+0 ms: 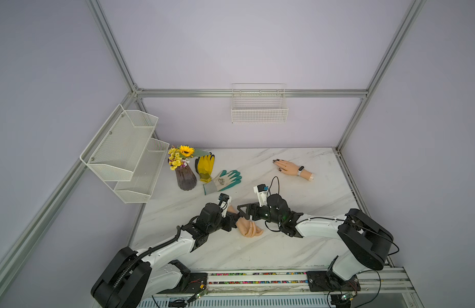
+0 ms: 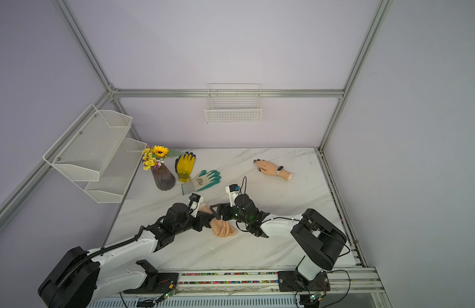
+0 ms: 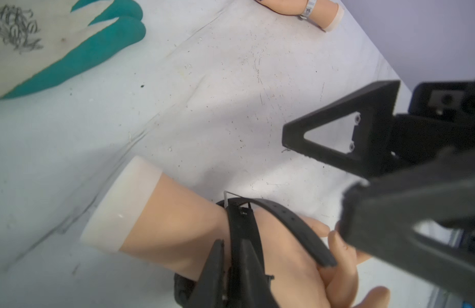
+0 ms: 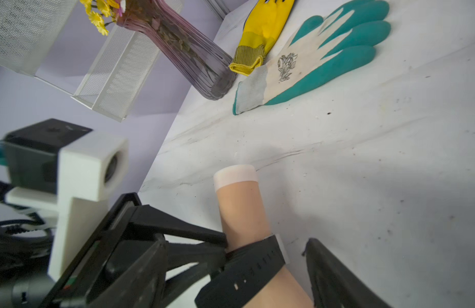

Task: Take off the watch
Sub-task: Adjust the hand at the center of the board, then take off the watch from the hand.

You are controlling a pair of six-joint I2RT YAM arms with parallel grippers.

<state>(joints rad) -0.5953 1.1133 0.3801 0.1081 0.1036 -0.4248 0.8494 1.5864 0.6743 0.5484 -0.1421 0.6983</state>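
Two claws meet at the near mannequin hand [image 1: 248, 229]: my left gripper [image 3: 228, 248] pinches the strap of the black watch [image 3: 241, 232] on its wrist, and my right gripper [image 1: 244, 212] gapes wide just beside it. Farther back, a second mannequin hand [image 1: 288, 168] wears a white watch [image 1: 300, 170].

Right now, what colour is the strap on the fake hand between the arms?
Black. The holed rubber watch strap shows best in the right wrist view.

Watch [image 3: 240, 229] dial hidden under wrist; strap indistinct in both top views. Dummy hand [image 3: 177, 229] fingertips cropped in wrist views.
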